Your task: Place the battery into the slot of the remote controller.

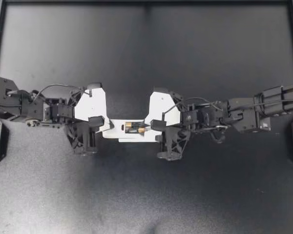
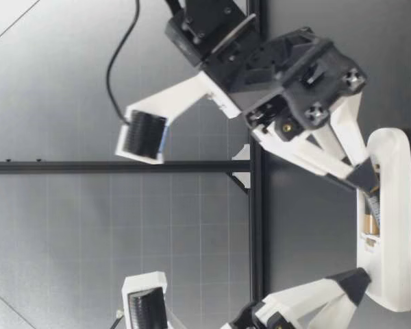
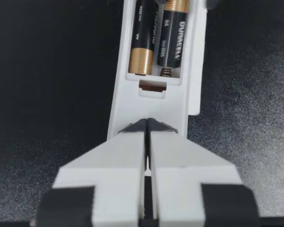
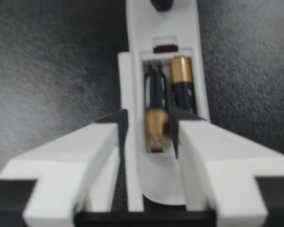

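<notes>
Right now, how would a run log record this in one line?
left fingers: shut, tips on remote controller end | right fingers: open, straddling battery | slot: two batteries inside

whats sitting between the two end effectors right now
The remote controller, holding two batteries, spans the gap between my left end effector and right end effector; the top view shows it.

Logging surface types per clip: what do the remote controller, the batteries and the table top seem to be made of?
Remote controller: white moulded plastic, smooth satin; crisp moulded compartment edges.
Batteries: probably metal cells in glossy black-and-copper wrap; bright streaks of sheen.
Table top: dark, matte, grainy, perhaps rubber mat or textured coating; cannot tell.
</notes>
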Motion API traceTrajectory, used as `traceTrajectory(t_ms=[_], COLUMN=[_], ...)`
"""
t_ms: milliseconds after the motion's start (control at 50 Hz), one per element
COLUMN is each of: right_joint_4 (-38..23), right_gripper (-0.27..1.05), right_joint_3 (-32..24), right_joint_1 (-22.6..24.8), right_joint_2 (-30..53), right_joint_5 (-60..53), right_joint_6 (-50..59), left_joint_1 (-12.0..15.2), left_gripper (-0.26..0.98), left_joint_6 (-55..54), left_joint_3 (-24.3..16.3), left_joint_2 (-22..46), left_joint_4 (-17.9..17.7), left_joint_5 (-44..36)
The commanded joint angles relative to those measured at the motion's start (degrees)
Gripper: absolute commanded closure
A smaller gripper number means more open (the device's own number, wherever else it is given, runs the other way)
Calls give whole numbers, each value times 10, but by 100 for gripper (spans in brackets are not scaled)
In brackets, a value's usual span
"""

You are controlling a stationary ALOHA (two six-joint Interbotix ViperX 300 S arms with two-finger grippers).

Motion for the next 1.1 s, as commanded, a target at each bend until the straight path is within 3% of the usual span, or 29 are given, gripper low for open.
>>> traceTrajectory(t_ms=[0,100,260,400,640,1080], right_joint_4=[10,30,94,104,104,101], right_gripper=[32,33,37,54,76,85], right_joint_3=[-2,15,59,86,86,47], right_joint_1=[3,2,2,2,2,-5], right_joint_2=[-38,-58,-87,-97,-98,-53], right_joint_5=[-12,-39,-102,-120,-62,-22], right_joint_6=[14,60,220,402,597,611], left_joint_1=[2,2,2,2,2,2], left_gripper=[88,88,88,88,88,88], left_joint_6=[-2,-2,-2,-3,-3,-3], left_joint_3=[-8,-6,-4,-7,-8,-8], left_joint_2=[-5,-7,-8,-7,-7,-4], left_joint_4=[-1,-1,-4,-6,-9,-13], left_joint_5=[-1,-1,-1,-1,2,2])
